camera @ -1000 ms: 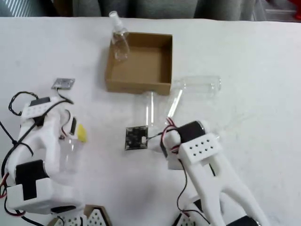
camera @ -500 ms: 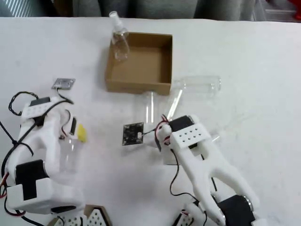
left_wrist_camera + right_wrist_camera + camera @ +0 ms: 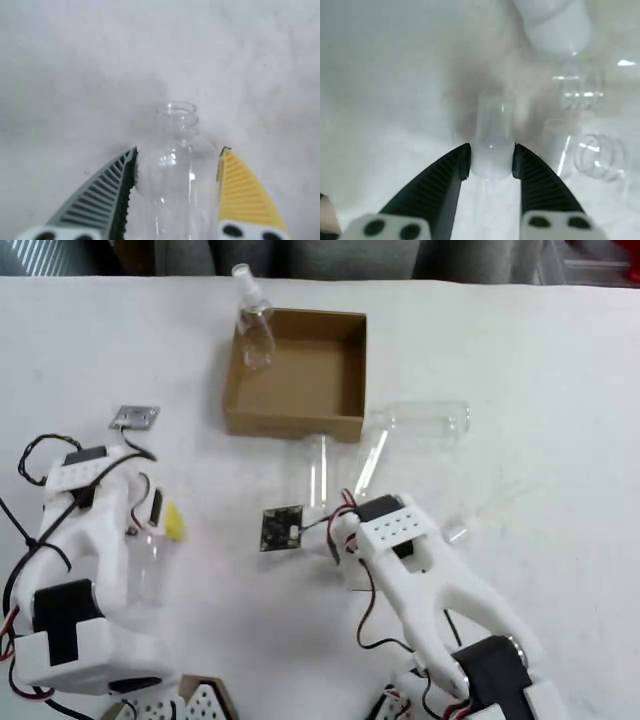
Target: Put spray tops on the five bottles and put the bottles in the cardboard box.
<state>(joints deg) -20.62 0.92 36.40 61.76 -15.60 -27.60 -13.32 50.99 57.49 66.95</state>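
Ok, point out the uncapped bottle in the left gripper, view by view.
High view: uncapped bottle beside the left arm, by its yellow finger.
Left wrist view: the bottle, centre, between both fingers.
Right wrist view: faces a spray top instead.
Shared landmark: the yellow finger.

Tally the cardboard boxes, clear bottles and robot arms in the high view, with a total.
Cardboard box: 1
Clear bottles: 5 (capped bottle at the box's corner, lying bottle beside the box, two bottles just below the box, held bottle in the left jaws)
Robot arms: 2 (left arm, right arm)
Total: 8
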